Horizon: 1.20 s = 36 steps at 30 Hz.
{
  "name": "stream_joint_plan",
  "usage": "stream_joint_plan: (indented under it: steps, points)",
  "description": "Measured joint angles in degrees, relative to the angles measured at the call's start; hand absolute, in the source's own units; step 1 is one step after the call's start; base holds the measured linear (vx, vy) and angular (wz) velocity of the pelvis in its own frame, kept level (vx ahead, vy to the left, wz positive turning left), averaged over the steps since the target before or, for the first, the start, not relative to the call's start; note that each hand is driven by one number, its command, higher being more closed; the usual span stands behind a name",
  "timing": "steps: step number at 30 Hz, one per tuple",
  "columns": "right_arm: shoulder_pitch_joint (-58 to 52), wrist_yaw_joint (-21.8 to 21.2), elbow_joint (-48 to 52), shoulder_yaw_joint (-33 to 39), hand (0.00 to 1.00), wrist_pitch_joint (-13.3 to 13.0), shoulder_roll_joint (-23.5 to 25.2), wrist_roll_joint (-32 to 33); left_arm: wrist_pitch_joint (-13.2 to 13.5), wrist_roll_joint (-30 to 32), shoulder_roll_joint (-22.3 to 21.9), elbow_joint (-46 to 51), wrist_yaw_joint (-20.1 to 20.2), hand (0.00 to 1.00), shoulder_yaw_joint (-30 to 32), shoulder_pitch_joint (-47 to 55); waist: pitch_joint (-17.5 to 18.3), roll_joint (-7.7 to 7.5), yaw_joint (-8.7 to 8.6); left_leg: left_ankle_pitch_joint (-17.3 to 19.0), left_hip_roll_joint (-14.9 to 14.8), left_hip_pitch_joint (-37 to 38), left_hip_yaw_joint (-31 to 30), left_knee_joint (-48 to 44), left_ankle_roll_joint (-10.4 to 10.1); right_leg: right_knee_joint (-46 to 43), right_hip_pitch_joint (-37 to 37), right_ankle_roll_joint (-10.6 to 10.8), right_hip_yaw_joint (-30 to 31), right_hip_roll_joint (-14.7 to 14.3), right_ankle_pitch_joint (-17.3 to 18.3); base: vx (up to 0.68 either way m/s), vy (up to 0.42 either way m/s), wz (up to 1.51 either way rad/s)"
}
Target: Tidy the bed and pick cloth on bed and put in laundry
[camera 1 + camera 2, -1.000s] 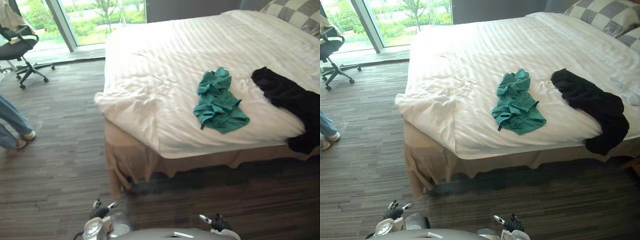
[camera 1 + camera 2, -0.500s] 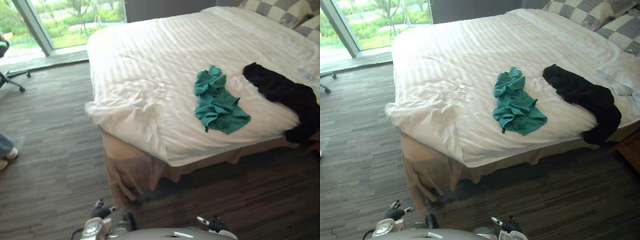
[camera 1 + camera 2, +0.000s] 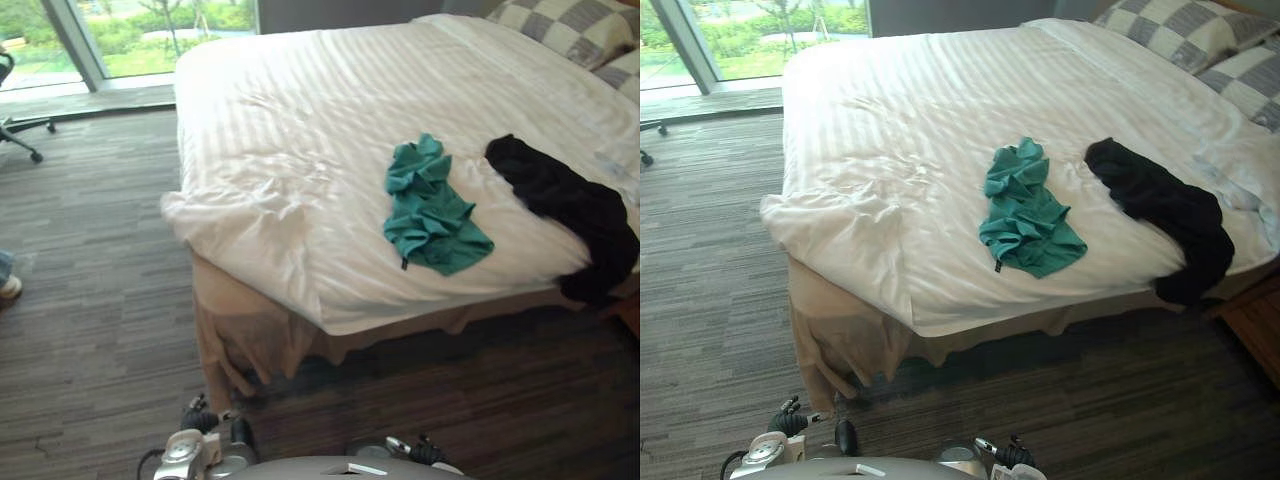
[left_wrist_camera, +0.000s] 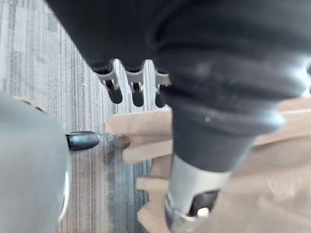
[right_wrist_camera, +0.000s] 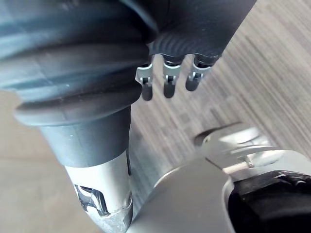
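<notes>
Green cloth: the green cloth [image 3: 432, 215] lies crumpled on the bed [image 3: 330, 90], at about 1 o'clock from us and near the bed's near edge.
Black cloth: the black cloth [image 3: 565, 195] lies at 3 o'clock of the green one, a little apart from it, with its near end hanging over the bed's edge.
Handling: we judge both to be light, soft and limp. They will sag and trail when lifted, and neither is fragile.
Where to hold: we would take each at its thickest bunch of folds. A flat single layer could slip free or bring the sheet up with it.
Bed: the duvet corner [image 3: 235, 215] at 11 o'clock is rumpled and needs smoothing.
Left hand: the left hand [image 4: 137, 90] hangs over the floor [image 4: 58, 73], its fingers loosely straight and apart, holding nothing.
Right hand: the right hand [image 5: 167, 82] hangs the same way, fingers relaxed and empty.
Left eye view: it takes in a person's shoe [image 3: 8, 288] at 9 o'clock and a chair base [image 3: 20, 130] at 10 o'clock.
Right eye view: it gives more of the checked pillows [image 3: 1170, 30] and a wooden corner [image 3: 1252, 330] at 3 o'clock.
Wrist views: these show us the state of the fingers. The left one also shows tan folds, likely the bed skirt [image 4: 252, 160].
</notes>
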<state>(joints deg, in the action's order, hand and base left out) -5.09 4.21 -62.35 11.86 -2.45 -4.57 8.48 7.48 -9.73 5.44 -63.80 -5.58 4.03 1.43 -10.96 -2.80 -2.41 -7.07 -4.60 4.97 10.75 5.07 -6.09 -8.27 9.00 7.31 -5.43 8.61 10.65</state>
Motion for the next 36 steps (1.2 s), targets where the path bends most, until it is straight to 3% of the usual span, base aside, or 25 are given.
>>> stream_joint_plan:
  steps: [4,8,13,19,22,29,36]
  points:
    - [0.4,0.1,-2.0,0.0,0.0,0.0,0.1,-1.2,0.0,-3.6,0.1,-0.4,-0.3,0.0,2.7,0.4,0.5,-0.84,1.41,0.1,0.4,-0.3,-2.0,0.0,-0.1,1.6,2.0,0.0,-2.7,0.1,0.1,0.06,-0.041,0.36]
    - [0.5,0.1,-2.4,0.2,0.0,-0.1,0.1,-2.0,0.0,-6.1,0.0,-1.0,-0.4,0.0,6.7,1.0,0.7,-0.97,1.41,0.2,1.0,-0.5,-3.7,0.0,-0.1,2.6,3.4,0.1,-4.7,0.3,0.3,0.01,-0.031,0.23]
    - [0.6,0.2,-3.9,2.7,0.0,-0.4,0.8,-2.0,0.3,-13.1,1.0,0.0,-3.2,0.0,18.9,1.0,1.1,-1.66,1.95,0.3,1.9,-2.0,-5.5,0.0,0.2,3.7,3.8,0.2,-7.1,0.8,0.4,0.01,-0.021,0.22]
    - [-0.3,1.5,-3.9,3.0,0.0,-1.4,1.4,-1.9,4.5,-25.0,8.6,6.0,-8.6,0.0,32.2,-1.5,1.3,-2.89,3.67,1.1,3.6,-3.4,-7.9,0.0,0.5,5.1,5.0,0.5,-9.8,1.8,0.3,0.05,-0.026,0.24]
    - [-0.7,2.3,-3.6,2.9,0.0,-1.9,1.8,-1.9,7.0,-27.9,12.9,10.6,-12.1,0.0,36.7,-3.5,1.3,-3.17,4.18,1.6,3.5,-3.8,-9.0,0.0,0.3,4.7,5.0,0.3,-9.7,1.4,-0.3,0.06,-0.047,0.12]
    - [-3.3,2.2,0.0,0.4,0.0,-2.7,1.8,-2.0,10.3,-24.2,19.1,29.0,-21.2,0.0,35.4,-7.5,0.9,-2.21,5.48,2.7,1.5,-2.5,-9.3,0.0,0.3,1.3,4.0,-2.5,-9.0,-0.4,-3.1,0.03,-0.022,0.03]
    - [-4.5,0.8,1.1,-0.4,0.0,-3.6,1.7,-0.9,10.2,-6.2,22.9,44.3,-25.0,0.0,24.2,-12.5,1.2,-1.49,5.28,2.7,1.7,-1.8,-8.8,0.0,0.6,-1.5,2.7,-2.9,-6.7,0.1,-3.4,0.04,-0.004,-0.04]
